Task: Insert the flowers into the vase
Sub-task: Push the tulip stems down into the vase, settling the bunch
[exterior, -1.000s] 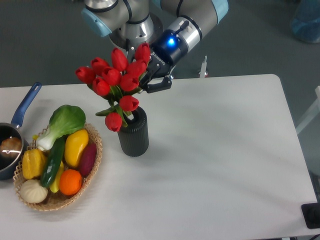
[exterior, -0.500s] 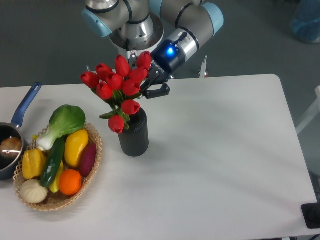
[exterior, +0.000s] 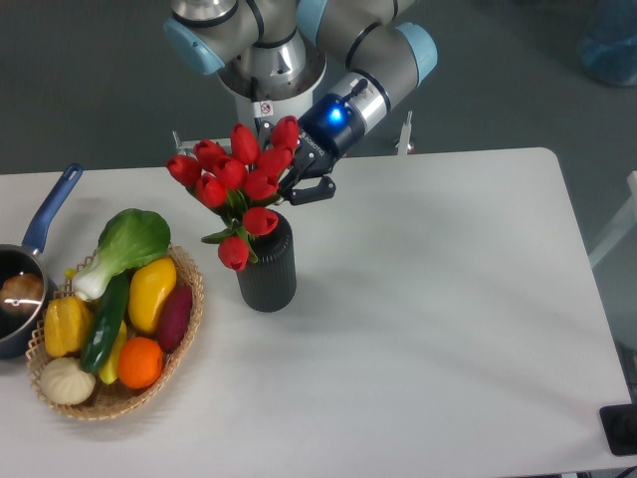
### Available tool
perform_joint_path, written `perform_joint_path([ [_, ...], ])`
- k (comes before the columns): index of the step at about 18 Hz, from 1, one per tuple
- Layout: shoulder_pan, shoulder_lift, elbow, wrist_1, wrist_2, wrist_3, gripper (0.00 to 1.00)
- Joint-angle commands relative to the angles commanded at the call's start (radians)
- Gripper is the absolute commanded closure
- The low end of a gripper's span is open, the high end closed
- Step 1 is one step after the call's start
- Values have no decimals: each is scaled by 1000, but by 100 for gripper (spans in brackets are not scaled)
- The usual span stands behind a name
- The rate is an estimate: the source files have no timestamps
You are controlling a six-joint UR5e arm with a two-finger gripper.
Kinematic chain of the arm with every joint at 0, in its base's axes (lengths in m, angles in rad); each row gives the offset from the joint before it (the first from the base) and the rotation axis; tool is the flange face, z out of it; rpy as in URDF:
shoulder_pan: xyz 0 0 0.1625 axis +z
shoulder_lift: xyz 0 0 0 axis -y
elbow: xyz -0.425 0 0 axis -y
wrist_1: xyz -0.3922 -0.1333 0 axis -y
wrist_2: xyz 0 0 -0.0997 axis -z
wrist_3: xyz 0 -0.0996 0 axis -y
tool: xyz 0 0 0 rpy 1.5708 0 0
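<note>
Nearest the front edge of the table (exterior: 428, 339), toward its left end, a wicker basket (exterior: 102, 406) holds mixed produce, with a blue-handled saucepan (exterior: 40, 234) just beyond it at the left edge; both sit clear of the working spot. Further in, left of centre, the vase (exterior: 267, 267) stands upright. The flowers (exterior: 237, 179) rise from its mouth, stems down inside and buds fanned above and leaning left, one bud drooping over the rim. Behind them, toward the far edge, the gripper (exterior: 299, 179) reaches in from the right at the height of the upper stems, lowering the bunch into the vase. The buds hide its fingertips, but it still grips the stems.
</note>
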Motion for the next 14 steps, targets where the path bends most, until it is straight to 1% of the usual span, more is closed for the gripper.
perform_joint_path([
  [4, 3, -17, -12, 0, 2, 41, 99],
  [8, 5, -55, -29, 0, 8, 103, 99],
  [14, 14, -61, -40, 0, 20, 107, 99],
])
